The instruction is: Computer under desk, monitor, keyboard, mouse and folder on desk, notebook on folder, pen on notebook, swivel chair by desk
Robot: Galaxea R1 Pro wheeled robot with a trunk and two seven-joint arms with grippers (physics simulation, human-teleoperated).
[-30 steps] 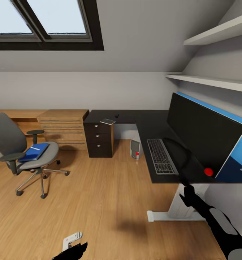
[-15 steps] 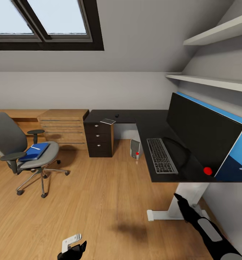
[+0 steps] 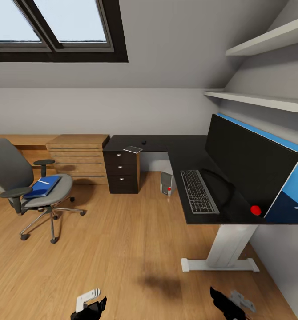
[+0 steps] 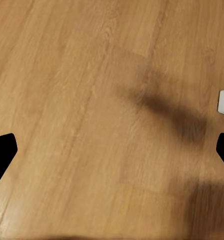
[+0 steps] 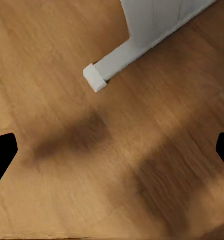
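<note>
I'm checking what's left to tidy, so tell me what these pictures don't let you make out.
- Small dark object on the desk, head view: too small to identify.
- Notebook versus folder on the swivel chair: blue stack too small to separate.
- Monitor base: hidden by the screen.
- Right hand: cut off by the bottom edge; both wrist views show wide-apart fingertips.

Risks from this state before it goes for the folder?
1. The pen lies loose on the folder on the chair; tilting the folder during a lift would likely roll it off.
2. The chair stands on castors, so a push from a claw may roll it away.
3. The red ball sits near the desk front edge; setting the folder beside it might knock it off.
</note>
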